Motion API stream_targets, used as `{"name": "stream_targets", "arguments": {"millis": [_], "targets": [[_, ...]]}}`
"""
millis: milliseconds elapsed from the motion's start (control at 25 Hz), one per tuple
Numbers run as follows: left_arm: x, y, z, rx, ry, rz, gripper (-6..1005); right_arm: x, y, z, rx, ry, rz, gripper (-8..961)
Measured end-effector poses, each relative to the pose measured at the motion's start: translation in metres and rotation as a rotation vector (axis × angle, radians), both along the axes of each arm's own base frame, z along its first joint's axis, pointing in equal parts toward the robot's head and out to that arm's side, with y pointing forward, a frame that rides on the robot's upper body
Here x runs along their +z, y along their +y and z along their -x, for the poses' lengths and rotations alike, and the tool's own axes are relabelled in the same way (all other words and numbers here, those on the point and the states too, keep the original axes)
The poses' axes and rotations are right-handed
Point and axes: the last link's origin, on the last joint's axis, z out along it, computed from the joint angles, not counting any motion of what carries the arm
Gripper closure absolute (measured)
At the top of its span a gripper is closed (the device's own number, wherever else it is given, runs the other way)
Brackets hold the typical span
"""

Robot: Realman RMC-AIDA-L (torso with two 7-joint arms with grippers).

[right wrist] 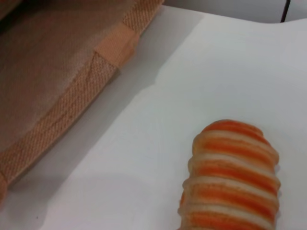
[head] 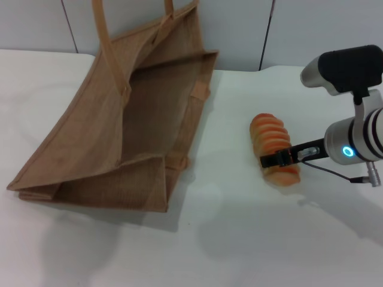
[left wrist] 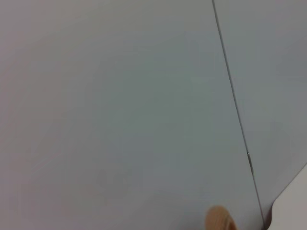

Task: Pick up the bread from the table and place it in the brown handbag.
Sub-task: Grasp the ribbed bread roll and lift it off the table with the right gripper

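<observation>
The bread (head: 274,146), a ridged orange-crusted loaf, lies on the white table (head: 239,239) to the right of the brown handbag (head: 119,137). The bread also shows close up in the right wrist view (right wrist: 232,179). The handbag lies on its side with its open mouth facing the far right, handles reaching to the back. My right gripper (head: 282,159) reaches in from the right and sits at the loaf's near end, its black tip lying across the slices. My left gripper is out of view.
The handbag's woven edge and strap (right wrist: 76,91) lie to one side of the loaf in the right wrist view. The left wrist view shows a grey wall panel with a seam (left wrist: 235,115) and a tan strap tip (left wrist: 219,221). Bare table lies in front.
</observation>
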Motion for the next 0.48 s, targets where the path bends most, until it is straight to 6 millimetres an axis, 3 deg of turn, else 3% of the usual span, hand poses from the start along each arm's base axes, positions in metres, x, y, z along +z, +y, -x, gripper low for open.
{"name": "stream_targets", "arguments": {"millis": [480], "targets": [[-0.005,-0.004,-0.015,-0.043,0.018,0.007,798,0.019,0.008,0.009,0.045,0.02,-0.016,252]]}}
